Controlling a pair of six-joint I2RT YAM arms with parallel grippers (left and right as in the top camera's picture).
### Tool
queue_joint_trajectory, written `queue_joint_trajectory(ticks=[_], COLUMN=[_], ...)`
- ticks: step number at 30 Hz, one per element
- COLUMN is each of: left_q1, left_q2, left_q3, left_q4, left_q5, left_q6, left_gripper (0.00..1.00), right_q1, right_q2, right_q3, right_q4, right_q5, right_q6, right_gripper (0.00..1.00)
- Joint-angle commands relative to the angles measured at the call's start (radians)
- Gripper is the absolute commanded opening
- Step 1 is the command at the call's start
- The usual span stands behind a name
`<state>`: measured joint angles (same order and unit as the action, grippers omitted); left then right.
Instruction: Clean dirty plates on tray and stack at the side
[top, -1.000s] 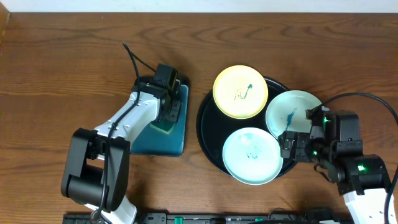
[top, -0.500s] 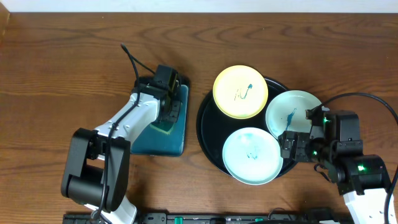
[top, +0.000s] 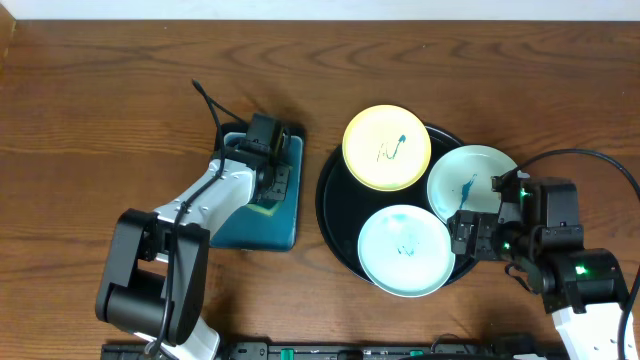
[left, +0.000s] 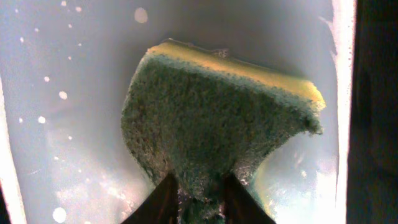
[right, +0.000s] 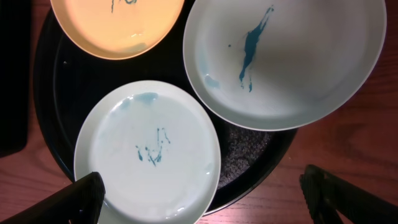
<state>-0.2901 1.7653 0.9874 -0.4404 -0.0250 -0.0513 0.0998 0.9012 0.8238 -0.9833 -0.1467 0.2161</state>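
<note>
Left gripper (left: 200, 188) tight on sponge (left: 211, 118) inside teal tray (top: 282, 224).

A brown wood-grain tabletop (top: 100, 100) fills the scene under soft, even light. A pale strip (top: 320, 8) runs along its far edge, a dark rail (top: 400, 352) along the near.

— Can you see the whole sponge (left: 217, 130)?
— No. In the left wrist view its bottom runs off the lower edge, between the two fingers (left: 155, 205). From above, the left arm (top: 215, 195) covers most of it.
— And the yellow plate (right: 118, 28)?
— In the right wrist view it is cut off at the top. The black tray (right: 249, 155) is too.
</note>
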Motion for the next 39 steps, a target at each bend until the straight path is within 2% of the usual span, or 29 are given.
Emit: queue_joint_trajectory(ticks=[1,3,10,23,32,39], left_q1=[0.002,0.002,0.003,0.003,0.003,0.003], left_q2=[0.033,0.033,-0.011,-0.326,-0.333,-0.333], left_q3=[-0.055,-0.055,-0.051,-0.032,-0.033,-0.033], left_q4=[-0.024,-0.025,-0.034,-0.083,-0.134,-0.135], left_q5=[-0.009,-0.009,-0.010,-0.010,-0.010,-0.010], left_q6=[-0.006,-0.006,-0.007,-0.093,-0.150,-0.150], left_gripper=[0.13,0.08,0.07,0.07,0.08,0.08], right_q1=[-0.001,-0.001,-0.001,-0.001,-0.001,-0.001], right_q2=[0.000,0.000,0.000,0.000,0.000,0.000], right_q3=[0.024,0.024,0.024,0.024,0.024,0.024], right_q4=[-0.001,-0.001,-0.002,-0.004,-0.005,-0.005], right_q5=[-0.009,-0.008,-0.008,-0.008,-0.008,-0.009], right_q6=[-0.011,-0.011,-0.011,-0.011,-0.011,-0.011], right_gripper=[0.99,0.99,0.99,0.99,0.99,0.99])
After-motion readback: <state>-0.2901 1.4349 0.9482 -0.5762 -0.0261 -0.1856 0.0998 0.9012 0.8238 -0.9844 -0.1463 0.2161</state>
